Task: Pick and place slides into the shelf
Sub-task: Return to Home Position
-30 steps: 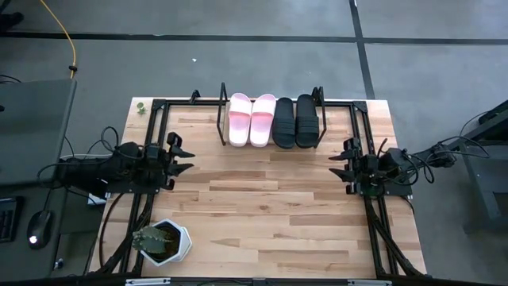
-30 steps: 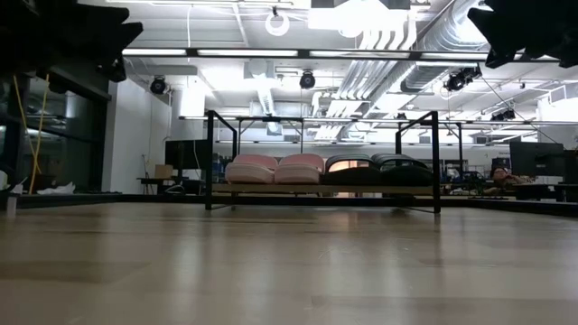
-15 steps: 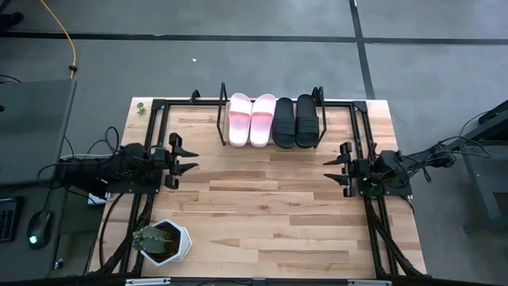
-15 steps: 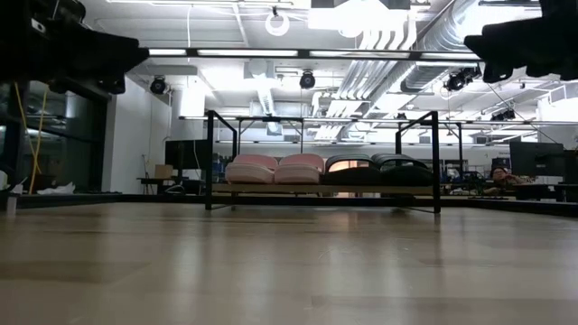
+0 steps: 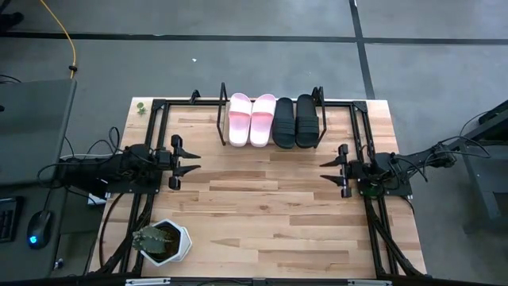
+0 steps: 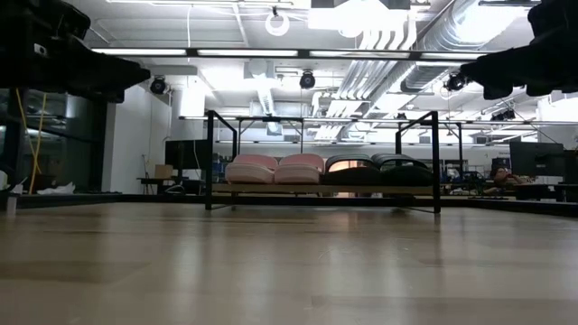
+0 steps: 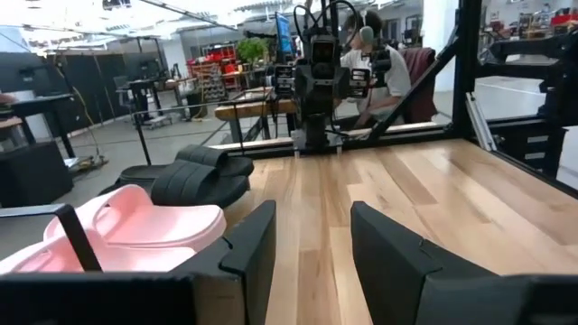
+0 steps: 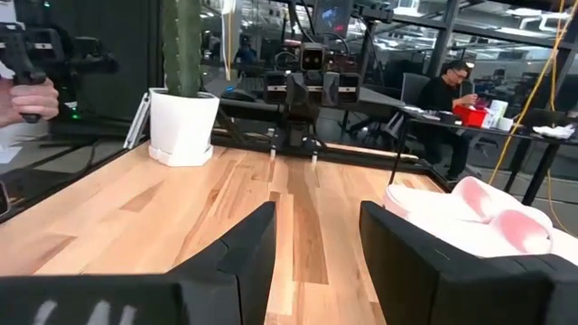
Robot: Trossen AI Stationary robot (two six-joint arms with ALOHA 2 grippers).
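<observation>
Slides [image 5: 274, 121] all 4 on shelf [image 5: 221, 119], job looks done; your left claw [image 5: 194, 161] & right claw [image 5: 324, 169] hang at opp. table [image 5: 262, 230] sides, both open, empty.

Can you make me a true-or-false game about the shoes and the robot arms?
All four sandals sit on the shelf. True.
The pink sandals sit between the black sandals. False: the pink pair is on one side, the black pair on the other.
The left gripper holds a sandal. False: it is open and empty.
The right gripper is open. True.
A potted plant stands on the table. True.
</observation>
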